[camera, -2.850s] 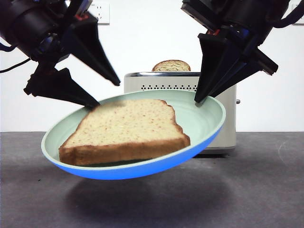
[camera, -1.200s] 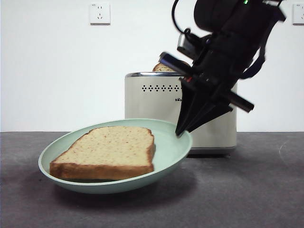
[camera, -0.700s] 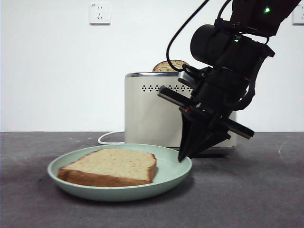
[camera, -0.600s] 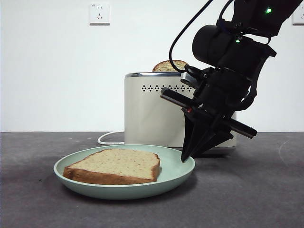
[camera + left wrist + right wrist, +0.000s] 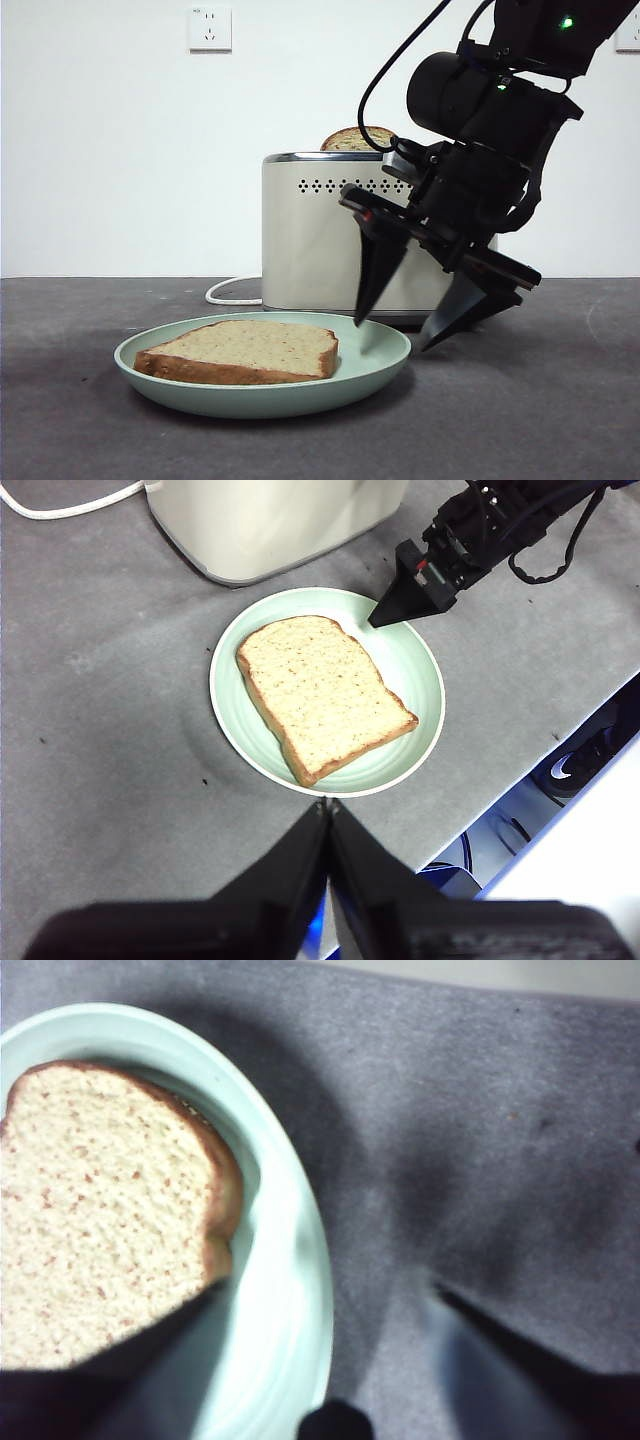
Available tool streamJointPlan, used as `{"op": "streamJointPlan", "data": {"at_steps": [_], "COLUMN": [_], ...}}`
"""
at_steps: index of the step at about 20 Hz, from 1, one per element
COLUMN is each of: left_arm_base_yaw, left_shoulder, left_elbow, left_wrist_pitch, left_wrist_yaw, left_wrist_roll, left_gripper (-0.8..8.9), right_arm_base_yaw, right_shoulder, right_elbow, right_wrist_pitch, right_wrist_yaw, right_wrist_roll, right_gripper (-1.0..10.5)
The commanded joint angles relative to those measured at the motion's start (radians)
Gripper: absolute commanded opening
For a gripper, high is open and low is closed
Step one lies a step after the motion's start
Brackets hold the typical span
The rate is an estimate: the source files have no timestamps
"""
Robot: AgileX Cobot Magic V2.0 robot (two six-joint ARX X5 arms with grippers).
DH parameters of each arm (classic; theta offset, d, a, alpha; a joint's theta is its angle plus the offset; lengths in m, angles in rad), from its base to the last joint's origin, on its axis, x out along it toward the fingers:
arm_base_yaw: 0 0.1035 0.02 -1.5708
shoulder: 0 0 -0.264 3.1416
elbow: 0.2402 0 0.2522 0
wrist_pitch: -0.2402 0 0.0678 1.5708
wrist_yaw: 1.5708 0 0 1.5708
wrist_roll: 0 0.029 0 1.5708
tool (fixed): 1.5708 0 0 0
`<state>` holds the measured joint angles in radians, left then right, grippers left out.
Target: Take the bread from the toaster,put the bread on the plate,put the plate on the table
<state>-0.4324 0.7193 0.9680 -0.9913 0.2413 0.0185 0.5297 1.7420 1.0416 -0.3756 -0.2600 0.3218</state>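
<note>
The bread (image 5: 245, 350) lies flat on the mint-green plate (image 5: 385, 362), which rests on the dark grey table (image 5: 540, 420) in front of the cream toaster (image 5: 310, 240). My right gripper (image 5: 392, 335) is open at the plate's right rim, one jaw over the plate and the other outside it, holding nothing. The right wrist view shows the bread (image 5: 90, 1230), the plate's rim (image 5: 290, 1260) and the right gripper (image 5: 328, 1295) astride that rim. High above, my left gripper (image 5: 328, 805) is shut and empty, looking down on the bread (image 5: 320, 695) and plate (image 5: 425, 675).
A smaller slice (image 5: 358, 138) sticks up from the toaster's slot. The white cord (image 5: 230, 290) curls on the table behind the plate. The table's edge (image 5: 560, 730) runs close to the plate in the left wrist view.
The plate with the bread came down onto the table and leveled out. My right gripper opened and let go of the rim. The left arm left the front view.
</note>
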Motion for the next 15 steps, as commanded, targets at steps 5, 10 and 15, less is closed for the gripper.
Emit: {"op": "streamJointPlan", "data": {"at_steps": [5, 10, 15], "left_arm_base_yaw": [0.002, 0.002, 0.002], "left_shoulder": [-0.003, -0.003, -0.003], "left_elbow": [0.002, 0.002, 0.002], "left_wrist_pitch": [0.002, 0.002, 0.001], "left_wrist_yaw": [-0.001, -0.002, -0.001], "left_wrist_roll": [0.012, 0.012, 0.012], "left_gripper": [-0.08, -0.08, -0.08], "right_arm_base_yaw": [0.01, 0.067, 0.157], "right_shoulder": [-0.255, -0.566, -0.835], "right_elbow": [-0.006, -0.006, -0.006], "right_wrist_pitch": [-0.185, -0.499, -0.66], "right_wrist_yaw": [-0.002, -0.003, -0.003], "right_wrist_roll": [-0.078, -0.154, -0.154], "right_gripper": [4.7, 4.7, 2.6]}}
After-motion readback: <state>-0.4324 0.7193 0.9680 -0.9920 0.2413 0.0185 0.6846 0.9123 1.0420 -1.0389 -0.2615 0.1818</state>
